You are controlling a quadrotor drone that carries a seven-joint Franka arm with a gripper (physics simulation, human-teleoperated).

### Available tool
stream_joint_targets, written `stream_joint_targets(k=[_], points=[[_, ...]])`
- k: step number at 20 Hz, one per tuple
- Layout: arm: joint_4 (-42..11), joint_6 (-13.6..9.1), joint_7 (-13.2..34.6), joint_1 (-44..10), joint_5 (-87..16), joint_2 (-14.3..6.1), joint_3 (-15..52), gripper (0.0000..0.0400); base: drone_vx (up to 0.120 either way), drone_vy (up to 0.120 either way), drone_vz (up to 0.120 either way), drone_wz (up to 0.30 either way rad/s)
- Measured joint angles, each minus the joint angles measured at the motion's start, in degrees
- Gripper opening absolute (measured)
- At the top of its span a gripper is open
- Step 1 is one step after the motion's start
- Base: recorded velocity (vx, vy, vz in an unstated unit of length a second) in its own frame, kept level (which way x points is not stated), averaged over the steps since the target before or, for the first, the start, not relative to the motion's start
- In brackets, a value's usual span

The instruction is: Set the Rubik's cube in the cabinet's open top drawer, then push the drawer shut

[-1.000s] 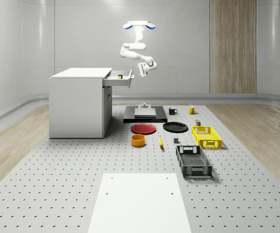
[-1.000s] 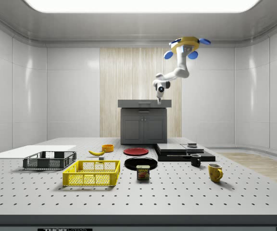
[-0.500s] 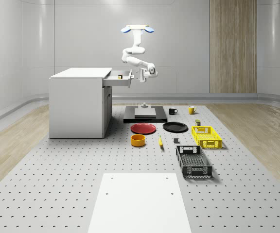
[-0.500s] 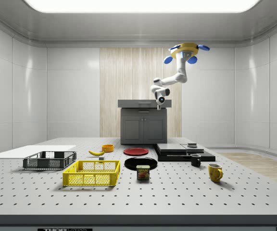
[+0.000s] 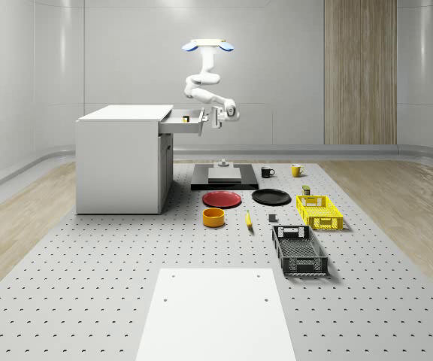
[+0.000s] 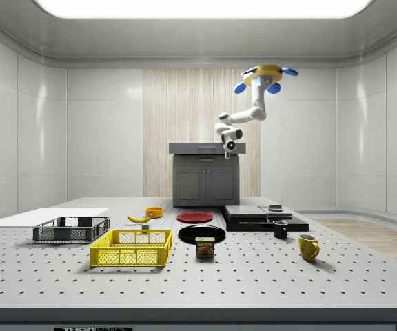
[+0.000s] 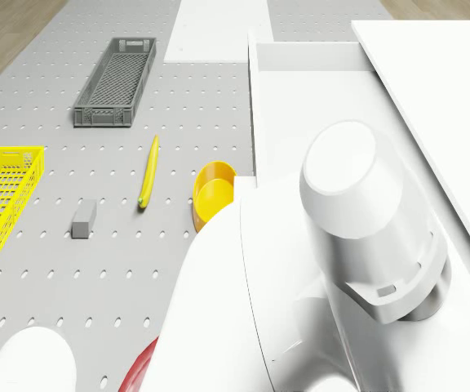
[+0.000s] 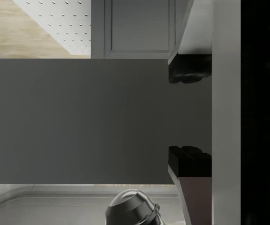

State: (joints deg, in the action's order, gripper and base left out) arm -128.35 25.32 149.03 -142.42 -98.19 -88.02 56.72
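Drone (image 5: 210, 46) hovering in open air beside the cabinet (image 5: 123, 159), gripper (image 5: 210, 119) crowding the open drawer's front (image 5: 188, 127) — nothing standing between them.

White cabinet (image 5: 119, 158), red plate (image 5: 222, 199), black plate (image 5: 271, 197), yellow crate (image 5: 319, 212), grey crate (image 5: 299, 250)

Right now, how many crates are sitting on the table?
2. The yellow crate sits behind the dark grey crate, both at the whole-scene view's right. Others could be hidden behind the cabinet.
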Motion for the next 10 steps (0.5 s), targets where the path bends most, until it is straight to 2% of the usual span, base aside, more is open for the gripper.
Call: stream_joint_targets(k=[4, 6, 7, 8, 10], points=[[0.1, 0.4, 0.3, -0.4, 0.5, -0.5, -0.2, 0.0135, 0.0, -0.11, 0.0, 0.0], [0.7, 1.3, -10.2, 0.7, -4.7, -1.9, 0.0, 0.012, 0.0, 0.0, 0.0, 0.0], [0.9, 1.1, -14.7, 2.1, -8.8, -1.8, 0.1, 0.0115, 0.0, 0.0, 0.0, 0.0], [0.4, -0.2, -14.7, 3.5, -10.6, -0.6, 0.3, 0.0113, 0.0, 0.0, 0.0, 0.0], [-0.9, -0.7, -11.8, 4.5, -9.9, -0.3, -0.1, 0.011, 0.0, 0.0, 0.0, 0.0]])
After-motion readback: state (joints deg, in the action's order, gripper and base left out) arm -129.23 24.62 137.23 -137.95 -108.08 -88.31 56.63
